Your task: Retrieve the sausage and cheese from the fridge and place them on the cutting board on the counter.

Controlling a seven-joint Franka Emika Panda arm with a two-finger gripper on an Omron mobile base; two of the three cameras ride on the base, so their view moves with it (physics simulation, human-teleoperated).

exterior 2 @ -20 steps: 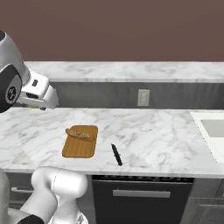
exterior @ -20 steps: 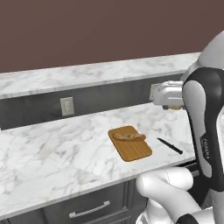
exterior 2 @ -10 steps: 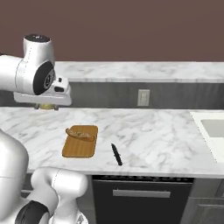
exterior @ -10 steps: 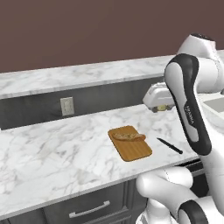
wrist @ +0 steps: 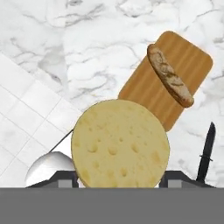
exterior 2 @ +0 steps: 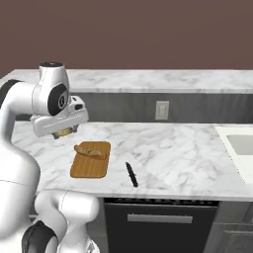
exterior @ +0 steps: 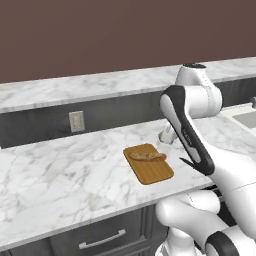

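1. Left base view: swung over from the sink (exterior: pixel 245 119) side toward the cutting board (exterior: pixel 148 163) since a second ago. Now holding the gripper (exterior: pixel 166 136) low, just behind the board's far right corner, half hidden by the white arm (exterior: pixel 187 135). Cannot tell the grip from here. Left the board, the long tan bread-like piece (exterior: pixel 146 156) on it and the wall outlet (exterior: pixel 76 121) just where they were, on and behind the counter (exterior: pixel 60 175).
2. Right base view: came in from the left edge and dropped lower, close to the board's far left corner but not over it yet. Carrying something yellowish under the hand: the cheese (exterior 2: pixel 64 132). Left the black knife (exterior 2: pixel 131 174) lying still beside the board.
3. Hand view: closed on the cheese, a round puck with holes, pinched between the two finger tips, up in the air. Looking down past it at the board, off to the upper right, with the bread-like piece across its far end and bare wood nearer. No sausage to be seen here.
4. What that means: nearly there with the cheese. Probably next: slide a bit further over the bare wood, go down, let go. Then most likely back to the fridge for the sausage.
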